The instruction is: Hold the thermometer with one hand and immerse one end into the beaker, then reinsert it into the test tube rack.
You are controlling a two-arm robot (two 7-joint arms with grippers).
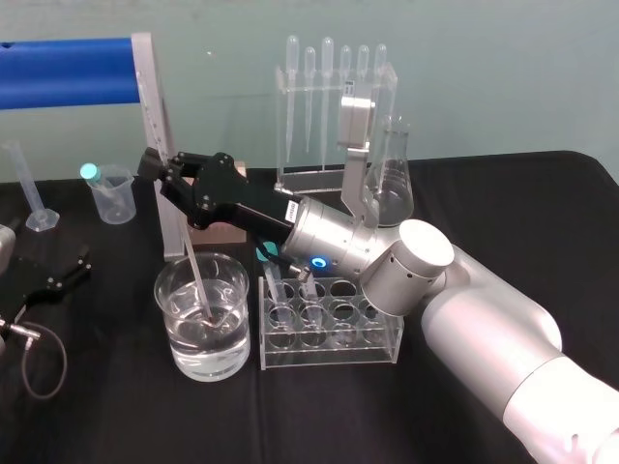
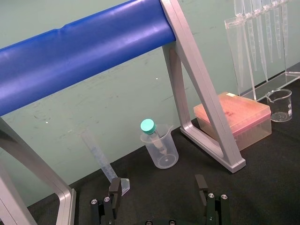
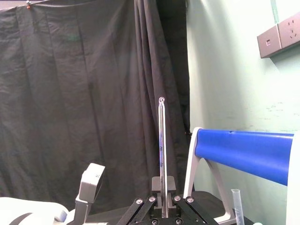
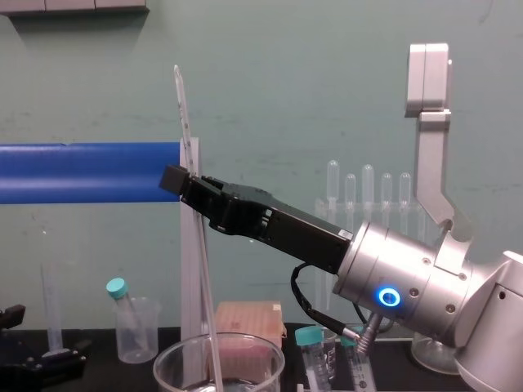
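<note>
Plainly, I had the right gripper (image 1: 162, 176) clamped on the thermometer (image 1: 198, 282), its lower end dipped in the beaker (image 1: 176, 350). That was 1 step done; putting it back in the rack (image 1: 329, 340) was left. My left gripper (image 2: 158, 190) sat wide open, parked.

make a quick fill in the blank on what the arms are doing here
1. The right gripper is shut on the ___.
2. That rod's lower end is in the beaker, which stands on the test tube rack's ___ side.
3. The left gripper, parked at the far left, is ___ and holds nothing.
Missing words: thermometer; left; open
</note>
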